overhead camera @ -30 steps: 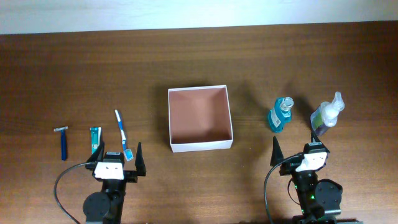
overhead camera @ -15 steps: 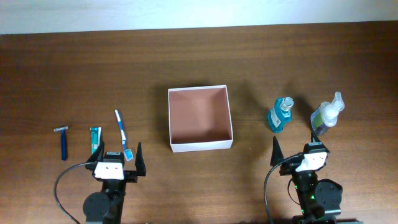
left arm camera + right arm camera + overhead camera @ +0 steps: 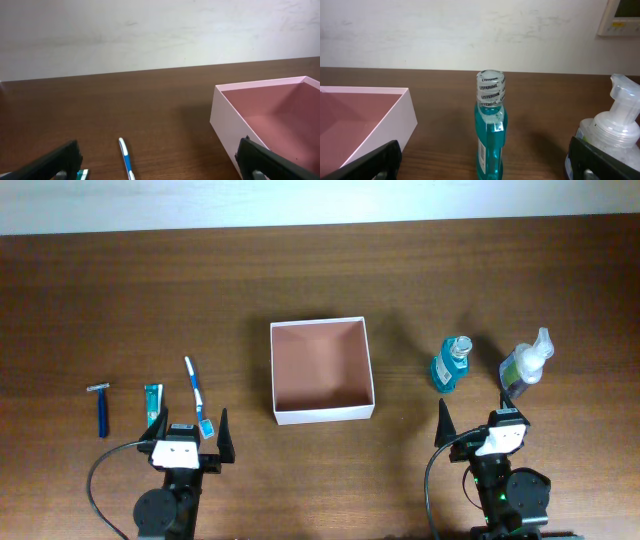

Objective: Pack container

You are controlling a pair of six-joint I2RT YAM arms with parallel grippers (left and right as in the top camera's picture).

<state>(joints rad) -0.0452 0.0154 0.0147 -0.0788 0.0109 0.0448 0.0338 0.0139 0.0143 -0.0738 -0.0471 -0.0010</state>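
The container (image 3: 285, 416), a square white box with a reddish-brown inside, sits open and empty at the table's middle; it also shows in the left wrist view (image 3: 227, 120) and in the right wrist view (image 3: 395, 120). A blue-white toothbrush (image 3: 195, 395), a small green tube (image 3: 152, 405) and a blue razor (image 3: 101, 410) lie at the left. A teal mouthwash bottle (image 3: 451, 364) and a pump bottle (image 3: 526, 365) stand at the right. My left gripper (image 3: 186, 436) is open near the toothbrush (image 3: 125, 159). My right gripper (image 3: 474, 426) is open, facing the mouthwash bottle (image 3: 490, 130).
The pump bottle (image 3: 610, 135) stands right of the mouthwash, close to my right finger. A pale wall runs behind the table's far edge. Dark wood table (image 3: 320, 280) spreads around the box.
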